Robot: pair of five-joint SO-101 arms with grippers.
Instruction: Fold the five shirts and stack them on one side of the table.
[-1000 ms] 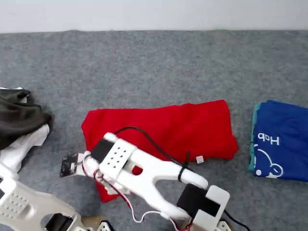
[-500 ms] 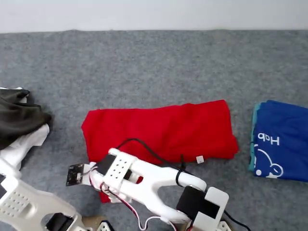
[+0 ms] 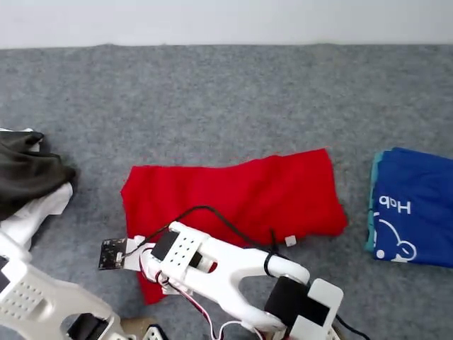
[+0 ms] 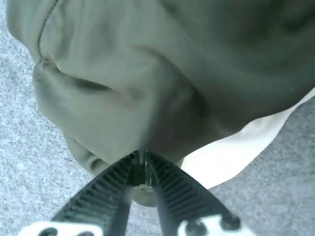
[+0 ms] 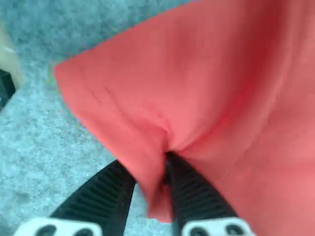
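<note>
A red shirt (image 3: 241, 191) lies spread across the middle of the grey table (image 3: 226, 92). My right gripper (image 3: 150, 268) is at its near left corner, shut on a bunched fold of the red shirt (image 5: 236, 88); the black fingers (image 5: 189, 196) pinch the cloth in the right wrist view. A dark olive shirt (image 3: 28, 170) lies crumpled on a white shirt (image 3: 28, 216) at the left edge. My left gripper (image 4: 142, 167) is shut, its tips against a fold of the olive shirt (image 4: 147, 73); I cannot tell whether cloth is pinched. A folded blue shirt (image 3: 414, 209) lies at the right edge.
The left arm's white base (image 3: 42, 304) stands at the near left corner, the right arm's base (image 3: 304, 312) at the near edge. Bare grey carpet runs along the far half of the table, below a pale wall (image 3: 226, 21).
My right gripper has drawn toward the near edge with the red shirt's corner in it, and the shirt has barely moved. The left arm has kept still.
</note>
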